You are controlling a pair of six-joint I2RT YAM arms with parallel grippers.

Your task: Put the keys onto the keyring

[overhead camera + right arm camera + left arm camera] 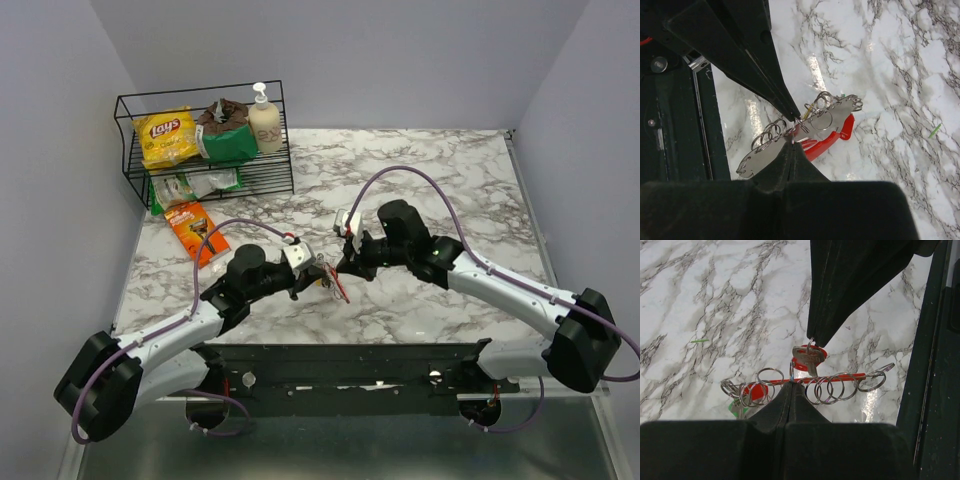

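Two arms meet over the middle of the marble surface, their tips almost touching; between them hangs one keyring, a thin red bar strung with silvery rings, lifted clear of the surface. I count about eleven rings, though those at the left end overlap too much to be sure.

The left gripper has its fingers pressed together on the keyring near the middle of the bar, where one ring stands upright at their tip; the right gripper comes in from the opposite side, its fingers pinched tight on the small wire loop of one red-headed key, which dangles just above the bar.

Three coloured key heads show from the left wrist: that one, a second red head among the left-hand rings, and one green head below them. From the right wrist the keyring shows a flat silvery plate beside its red part.

One small green scrap lies well apart on the surface. At the far left stands one black wire basket holding one Lay's bag and one pump bottle; one orange packet lies in front of it.
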